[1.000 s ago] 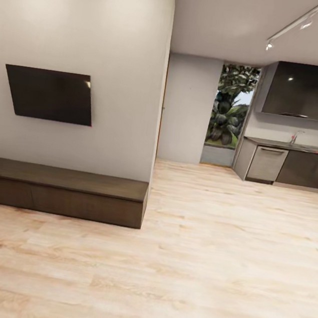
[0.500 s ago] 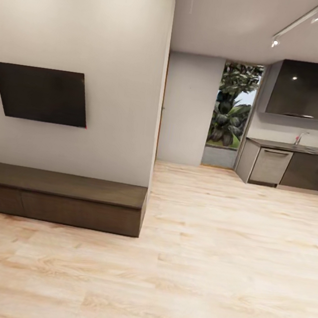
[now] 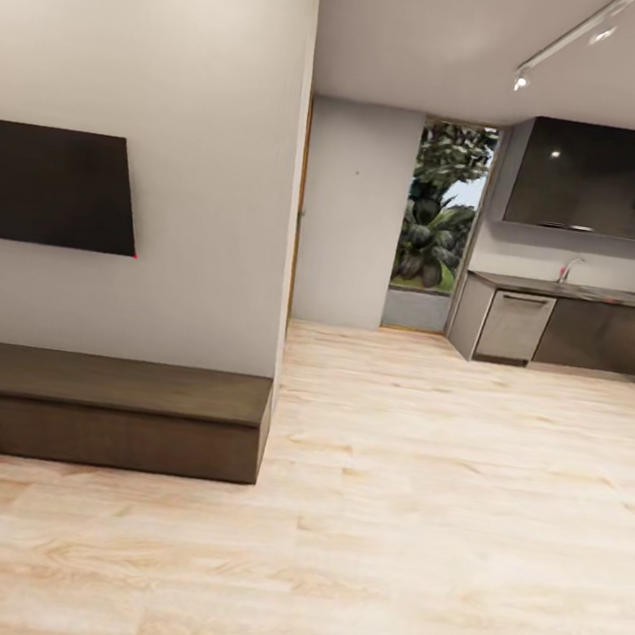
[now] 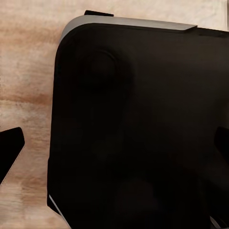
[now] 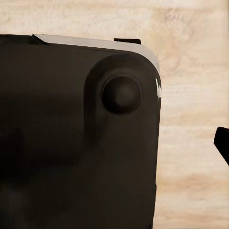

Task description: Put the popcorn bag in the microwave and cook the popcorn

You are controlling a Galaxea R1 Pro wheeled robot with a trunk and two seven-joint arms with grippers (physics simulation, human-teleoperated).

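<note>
Far off at the right of the head view, the grey countertop (image 3: 603, 294) tops dark cabinets, with a faucet (image 3: 568, 268) on it. The popcorn bag, the popcorn and the microwave are out of view. In the left wrist view my left gripper (image 4: 119, 152) hangs open over my own black base (image 4: 143, 119), its dark fingertips (image 4: 9, 148) at the two edges of the picture. My right gripper (image 5: 114, 145) also stands wide over the base, with one fingertip (image 5: 223, 143) showing against the wooden floor. Nothing is held.
A white wall with a black TV (image 3: 53, 187) and a low brown bench (image 3: 103, 409) stands at the left. The light wooden floor (image 3: 437, 476) stretches to the kitchen. A steel dishwasher front (image 3: 514, 327) and a window with plants (image 3: 436, 208) lie ahead.
The whole head view has shifted left and the wall has come closer, so the camera has moved forward and turned right. More of the kitchen cabinets shows.
</note>
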